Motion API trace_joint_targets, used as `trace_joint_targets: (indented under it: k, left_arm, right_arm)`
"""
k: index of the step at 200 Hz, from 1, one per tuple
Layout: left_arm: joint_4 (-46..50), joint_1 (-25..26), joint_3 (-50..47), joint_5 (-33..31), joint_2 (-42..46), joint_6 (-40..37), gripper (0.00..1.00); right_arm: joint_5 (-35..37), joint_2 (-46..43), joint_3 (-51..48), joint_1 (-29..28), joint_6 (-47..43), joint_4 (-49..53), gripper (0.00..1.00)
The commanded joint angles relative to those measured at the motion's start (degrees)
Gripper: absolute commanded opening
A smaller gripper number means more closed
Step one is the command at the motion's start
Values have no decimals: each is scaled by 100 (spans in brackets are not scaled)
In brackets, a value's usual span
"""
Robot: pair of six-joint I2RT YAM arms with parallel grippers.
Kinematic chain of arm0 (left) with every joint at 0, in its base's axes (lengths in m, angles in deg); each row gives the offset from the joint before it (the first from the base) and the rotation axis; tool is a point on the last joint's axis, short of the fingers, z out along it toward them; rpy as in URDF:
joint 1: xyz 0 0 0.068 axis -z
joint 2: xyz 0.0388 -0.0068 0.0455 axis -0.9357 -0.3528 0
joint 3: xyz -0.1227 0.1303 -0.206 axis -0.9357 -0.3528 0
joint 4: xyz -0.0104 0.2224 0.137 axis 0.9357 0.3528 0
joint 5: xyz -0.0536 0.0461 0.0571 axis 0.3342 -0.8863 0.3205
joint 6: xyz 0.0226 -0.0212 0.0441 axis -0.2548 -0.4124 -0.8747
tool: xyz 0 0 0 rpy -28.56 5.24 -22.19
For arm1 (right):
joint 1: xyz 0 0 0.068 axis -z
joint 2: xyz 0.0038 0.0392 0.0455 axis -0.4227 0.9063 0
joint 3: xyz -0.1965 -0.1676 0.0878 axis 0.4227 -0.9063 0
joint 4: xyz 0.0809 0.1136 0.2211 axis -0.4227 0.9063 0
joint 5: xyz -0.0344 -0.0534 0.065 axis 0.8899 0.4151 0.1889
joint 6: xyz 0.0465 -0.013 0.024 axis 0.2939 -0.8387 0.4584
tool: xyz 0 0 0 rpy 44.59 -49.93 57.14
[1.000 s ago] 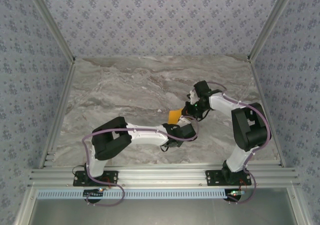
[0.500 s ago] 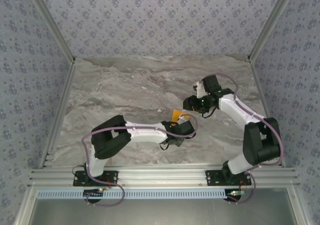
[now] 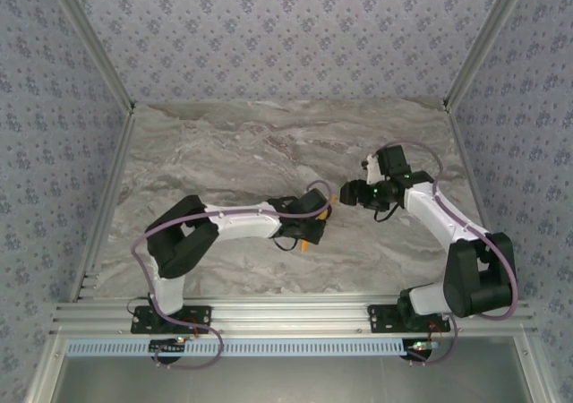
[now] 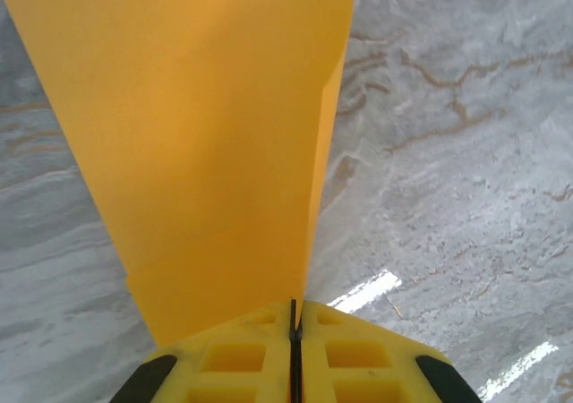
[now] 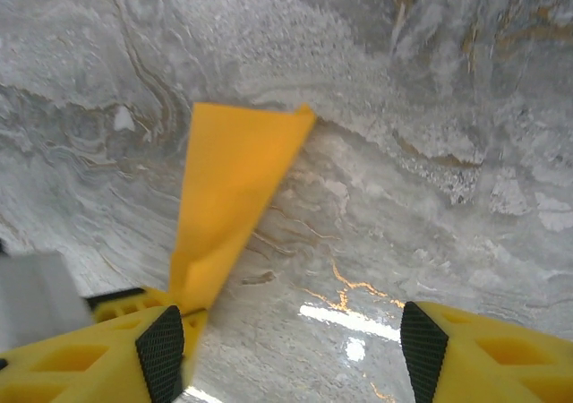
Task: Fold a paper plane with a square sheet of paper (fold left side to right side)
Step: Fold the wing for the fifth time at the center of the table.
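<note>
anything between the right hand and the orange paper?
No. The right wrist view shows bare marble table between the open right hand and the paper, which the left hand grips.

Bright, even light (glare on table (image 5: 351, 319))

Place: was a robotics lab test cell.
Frame: aluminium extrusion rails (image 3: 286, 313) edged the marble-look tabletop (image 3: 206, 152).
Walls: floral-print panels (image 3: 286, 36) enclosed it.

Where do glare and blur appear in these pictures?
Left wrist view: two white glare streaks on the marble table, right of the folded orange paper; the left claw is sharp. Right wrist view: one glare patch on the table low in the middle; the paper's near end looks soft. Top view: even light.
</note>
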Motion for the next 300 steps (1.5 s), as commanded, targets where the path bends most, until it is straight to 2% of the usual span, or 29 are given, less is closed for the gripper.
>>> trace_joint_targets:
  k: [1,62,174,239,300]
  left_arm:
    - [-748,-215,-325,785,331,404,7]
    - [-1812,-599,-974,1556,444,899,7]
    - [-3158,-1008,-1768,2146,515,1642,4]
    - [-3460,-1086,-1868,2324,419,1781,4]
    - [-3531,-1115,-1902,2325,322,1842,3]
  right_arm:
    - [-160,-51,-266,-20,-96,-309,70]
    - [-668,99,-807,-181,169,-1246,69]
    - [-1107,295,-1330,-390,785,-2581,68]
    - [-1156,456,-1393,-497,924,-2833,67]
    - [-1280,978,-1318,-657,1312,-3324,59]
